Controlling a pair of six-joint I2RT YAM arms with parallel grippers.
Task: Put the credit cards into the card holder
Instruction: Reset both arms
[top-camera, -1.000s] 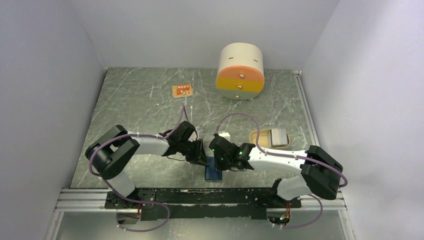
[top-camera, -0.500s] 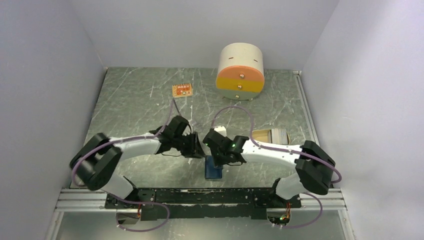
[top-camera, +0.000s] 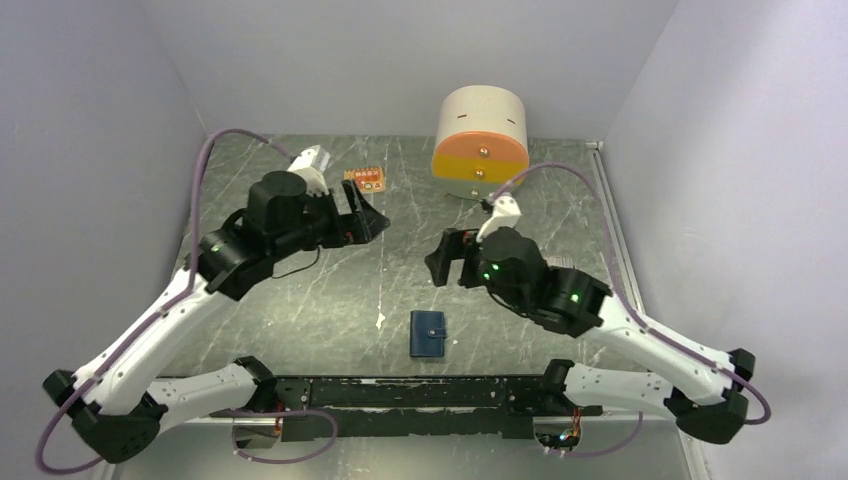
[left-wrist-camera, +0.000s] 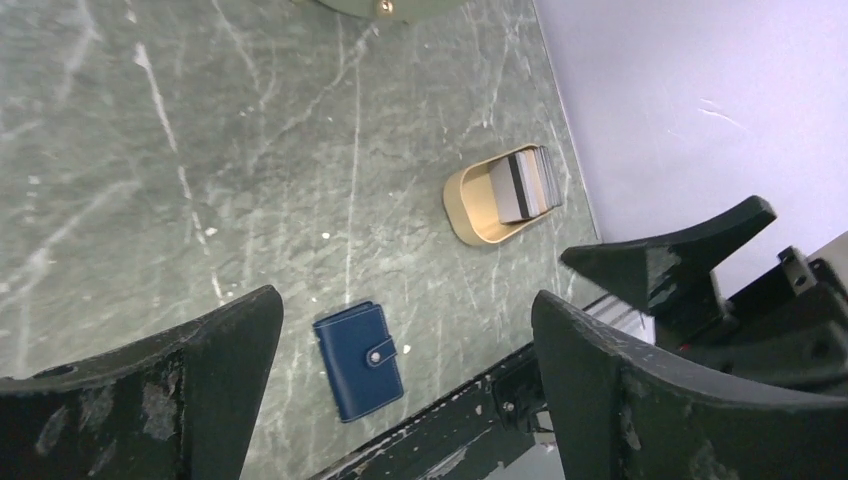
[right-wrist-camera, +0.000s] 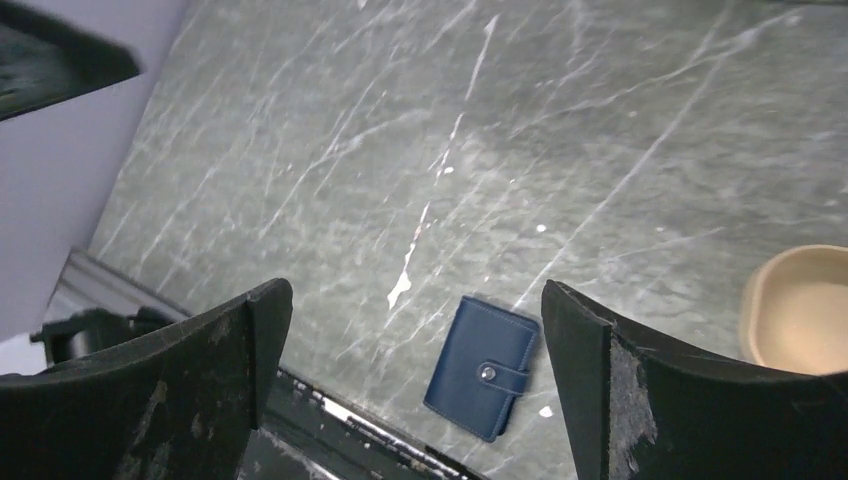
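Just behind the black rail (top-camera: 400, 388) at the near edge of the bench (top-camera: 300, 310), the card holder (top-camera: 428, 333) lies flat and folded shut, with its snap tab closed over the dark blue cover. Nothing touches it, and what is inside it cannot be seen. Both arms are lifted well above the bench. The right jaws are released and stand wide apart, holding nothing. Their black fingers (right-wrist-camera: 210, 390) hang behind the card holder and slightly to its right, and in the right wrist view the card holder lies far below, between them. The left jaws are also released and empty, with the fingers (left-wrist-camera: 215, 385) spread wide, and they hang farther back, behind the card holder and to its left. To the right of the card holder and behind it stands a small beige tray (left-wrist-camera: 468, 208). The credit cards (left-wrist-camera: 525, 183) are in this tray, standing on edge as one packed row at the end that is farther from the card holder. In the top view the right arm (top-camera: 540, 285) covers most of the tray. Far behind the card holder and to its left, a small orange tag (top-camera: 366, 181) lies flat on the bench. Farthest of all, behind the card holder and a little to its right, the round cream and orange drawer unit (top-camera: 480, 140) stands near the back wall.
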